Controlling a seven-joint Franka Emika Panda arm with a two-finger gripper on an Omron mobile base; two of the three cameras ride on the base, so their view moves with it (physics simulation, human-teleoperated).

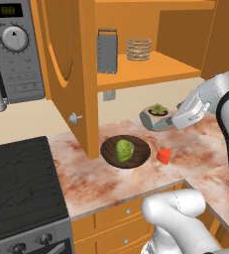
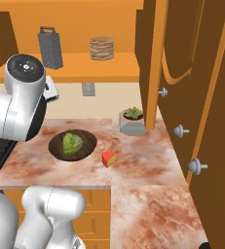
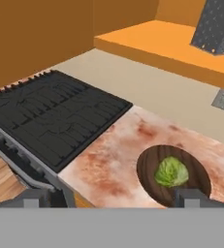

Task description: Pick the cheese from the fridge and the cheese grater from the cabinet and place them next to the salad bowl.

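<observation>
The cheese grater (image 1: pixel 107 51) (image 2: pixel 50 47) stands upright on the shelf of the open cabinet (image 1: pixel 150 69), and its lower part shows at the hand view's top right (image 3: pixel 214 26). The salad bowl (image 1: pixel 125 151) (image 2: pixel 72 144) (image 3: pixel 173 173) sits on the counter. The cheese (image 1: pixel 163 156) (image 2: pixel 109 159) lies just right of the bowl. My gripper (image 1: pixel 181 118) (image 3: pixel 114 198) hovers open and empty above the counter, right of the bowl and lower than the shelf. The fridge is out of view.
The cabinet door (image 1: pixel 66 64) swings out over the counter left of the bowl. A stack of flat, round things shares the shelf. A succulent pot (image 1: pixel 157 116) stands behind the cheese. Stove (image 1: pixel 22 183) and microwave (image 1: pixel 14 49) lie left; knobbed doors (image 2: pixel 180 130) line the right.
</observation>
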